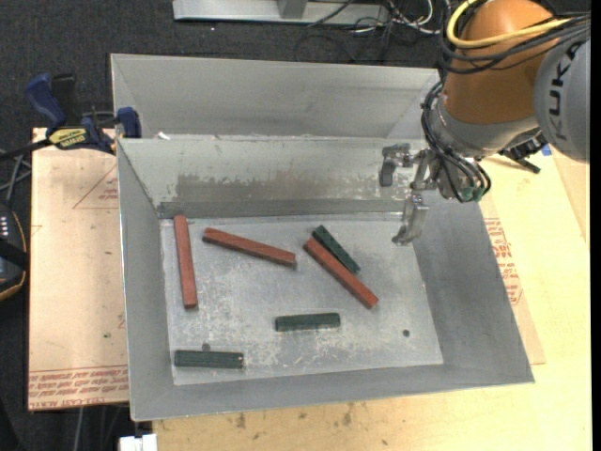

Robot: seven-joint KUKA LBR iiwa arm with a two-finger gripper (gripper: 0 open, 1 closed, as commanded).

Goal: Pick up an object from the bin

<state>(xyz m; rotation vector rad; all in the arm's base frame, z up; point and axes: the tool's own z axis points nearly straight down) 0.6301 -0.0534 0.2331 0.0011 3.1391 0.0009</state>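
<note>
Camera view: gripper (406,231) hangs at far right of bin (282,101); cannot tell whether wide or narrow, nothing seen held. Step: approach. Nearest: red bar (343,275) touching dark green bar (336,249), just left. Next: shift left, descend.

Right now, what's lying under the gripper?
Bare floor of the grey metal bin, by its back wall. The gripper itself covers a small patch; the nearest piece, a short dark green bar, lies apart.
</note>
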